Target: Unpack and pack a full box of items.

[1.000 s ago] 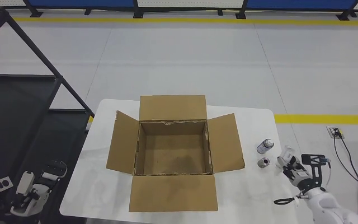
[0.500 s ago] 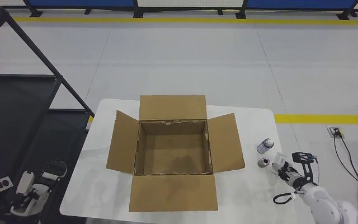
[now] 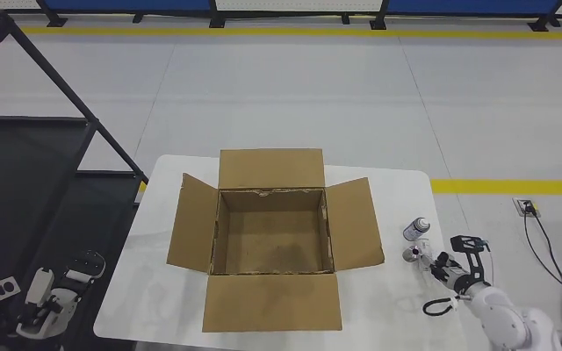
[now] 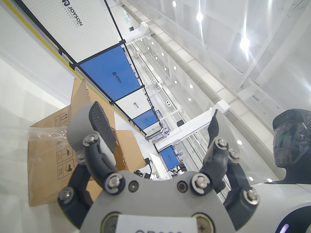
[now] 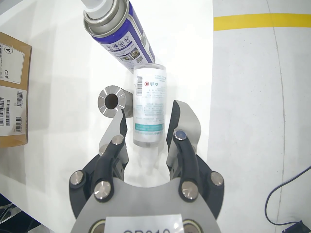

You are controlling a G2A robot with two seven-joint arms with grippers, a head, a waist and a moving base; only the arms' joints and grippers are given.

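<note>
Loosely, right tool (image 5: 149,109) astride clear plastic cylinder (image 5: 150,88), slotted metal sleeve (image 5: 111,101) beside

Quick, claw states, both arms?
Left claw: open, empty.
Right claw: open, straddling the bottle, with a gap showing beside it.

In the top view, the right gripper (image 3: 435,261) has shifted leftward across the lower right of the frame. It was near the right edge of the table (image 3: 386,294) and is now just beside the metal cylinder (image 3: 411,255). The clear plastic bottle (image 5: 150,98) has travelled with it and now sits close beside the cylinder, below the spray can (image 3: 416,229). It appears to rest on the table, though contact is not certain. The forearm and its black cable loop (image 3: 430,307) have also moved leftward.
</note>
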